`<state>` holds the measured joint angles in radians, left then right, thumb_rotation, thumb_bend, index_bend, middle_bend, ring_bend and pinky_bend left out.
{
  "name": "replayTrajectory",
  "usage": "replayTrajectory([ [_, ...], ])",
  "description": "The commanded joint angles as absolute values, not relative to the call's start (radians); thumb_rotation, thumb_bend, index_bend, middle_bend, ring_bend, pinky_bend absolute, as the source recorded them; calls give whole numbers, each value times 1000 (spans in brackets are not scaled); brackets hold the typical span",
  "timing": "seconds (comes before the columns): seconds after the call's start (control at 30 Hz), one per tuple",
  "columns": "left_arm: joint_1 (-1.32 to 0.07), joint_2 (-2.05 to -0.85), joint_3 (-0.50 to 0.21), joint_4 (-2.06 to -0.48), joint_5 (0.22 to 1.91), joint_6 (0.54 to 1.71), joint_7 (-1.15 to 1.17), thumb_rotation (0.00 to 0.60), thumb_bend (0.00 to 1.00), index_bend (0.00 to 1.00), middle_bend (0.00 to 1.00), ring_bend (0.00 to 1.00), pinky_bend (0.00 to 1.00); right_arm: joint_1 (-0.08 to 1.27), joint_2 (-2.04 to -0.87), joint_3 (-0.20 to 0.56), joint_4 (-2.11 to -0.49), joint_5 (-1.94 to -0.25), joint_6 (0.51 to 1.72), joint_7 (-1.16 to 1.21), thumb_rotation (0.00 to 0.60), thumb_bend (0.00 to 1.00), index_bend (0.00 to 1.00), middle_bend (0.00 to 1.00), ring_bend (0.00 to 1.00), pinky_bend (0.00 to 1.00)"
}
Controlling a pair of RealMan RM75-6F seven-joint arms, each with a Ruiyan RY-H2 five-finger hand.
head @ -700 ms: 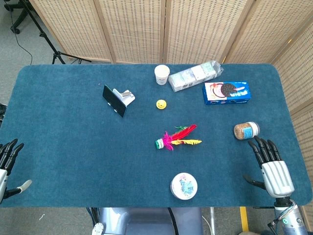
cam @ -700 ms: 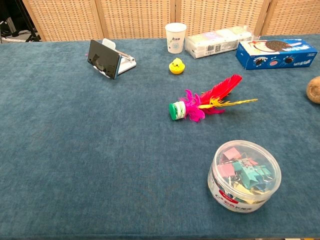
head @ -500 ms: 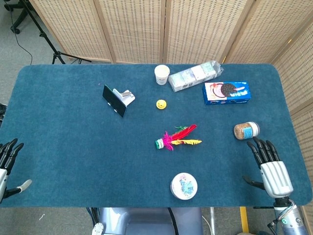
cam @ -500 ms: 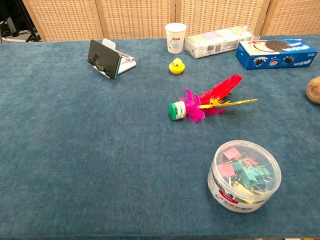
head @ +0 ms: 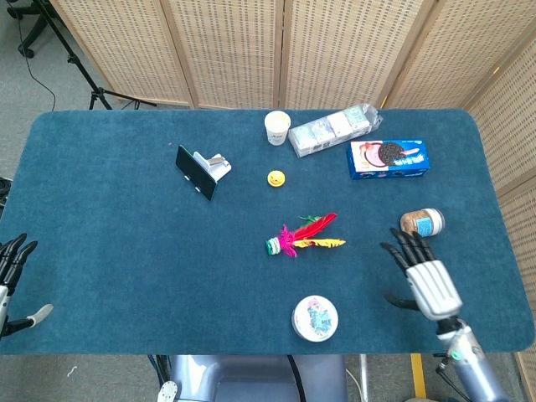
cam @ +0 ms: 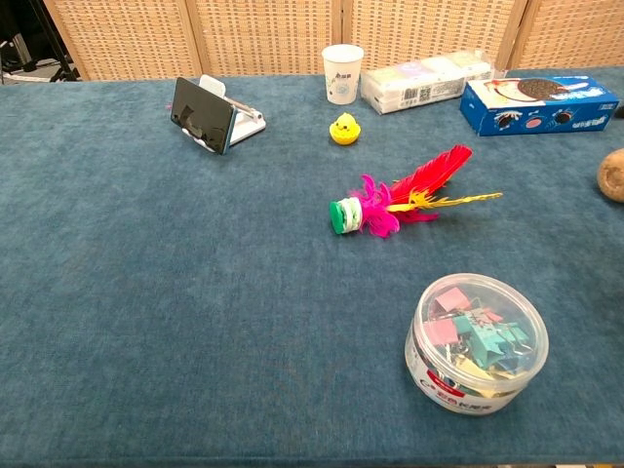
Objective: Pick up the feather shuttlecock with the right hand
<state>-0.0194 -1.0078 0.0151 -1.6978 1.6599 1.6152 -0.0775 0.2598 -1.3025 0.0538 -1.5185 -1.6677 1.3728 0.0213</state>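
Note:
The feather shuttlecock lies on its side in the middle of the blue table, green base to the left, pink, red and yellow feathers fanning right. My right hand hovers to its right near the front edge, fingers spread, holding nothing. It is well apart from the shuttlecock. My left hand shows at the far left table edge, fingers apart and empty. Only a fingertip of my right hand appears in the chest view, at the right edge.
A round tub of binder clips sits in front of the shuttlecock. A brown jar lies just beyond my right hand. Further back are a cookie box, tissue pack, paper cup, yellow chick toy and phone stand.
My right hand has shifted left and slightly forward over the table, toward the shuttlecock. The left hand has barely moved. The objects lie where they were.

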Motion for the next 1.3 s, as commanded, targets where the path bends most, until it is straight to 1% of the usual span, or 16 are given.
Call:
replayTrajectory([
  [0.03, -25, -1008, 11, -1701, 1646, 1602, -72, 600, 0, 0, 0, 0, 0, 354, -1390, 100, -1474, -1678, 1291, 22, 600, 67, 297, 0, 0, 0],
  [0.13, -30, -1005, 5, -1703, 1628, 1588, -76, 600, 0, 0, 0, 0, 0, 415, -1471, 123, -1418, -1671, 1240, -16, 600, 136, 341, 0, 0, 0],
  [0.3, -34, -999, 0, -1703, 1615, 1580, -90, 600, 0, 0, 0, 0, 0, 475, -1581, 133, -1332, -1642, 1172, -91, 600, 165, 372, 0, 0, 0],
  [0.5, -34, -994, -1, -1700, 1614, 1582, -105, 600, 0, 0, 0, 0, 0, 511, -1656, 144, -1234, -1646, 1182, -158, 600, 225, 372, 0, 0, 0],
  [0.67, -35, -991, -1, -1702, 1610, 1577, -113, 600, 0, 0, 0, 0, 0, 529, -1687, 158, -1182, -1635, 1196, -178, 600, 258, 372, 1, 0, 0],
  [0.87, -35, -992, 2, -1703, 1616, 1576, -108, 600, 0, 0, 0, 0, 0, 542, -1691, 158, -1142, -1616, 1188, -194, 600, 260, 392, 1, 0, 0],
  [1.07, -37, -995, 4, -1706, 1618, 1571, -97, 600, 0, 0, 0, 0, 0, 557, -1709, 160, -1090, -1587, 1170, -186, 600, 330, 432, 6, 0, 0],
  [1.13, -38, -996, 3, -1706, 1615, 1568, -95, 600, 0, 0, 0, 0, 0, 559, -1715, 159, -1078, -1581, 1168, -179, 600, 374, 447, 13, 0, 0],
  [1.3, -41, -996, 0, -1707, 1607, 1562, -93, 600, 0, 0, 0, 0, 0, 567, -1732, 154, -1044, -1569, 1165, -164, 600, 386, 466, 19, 0, 0],
])
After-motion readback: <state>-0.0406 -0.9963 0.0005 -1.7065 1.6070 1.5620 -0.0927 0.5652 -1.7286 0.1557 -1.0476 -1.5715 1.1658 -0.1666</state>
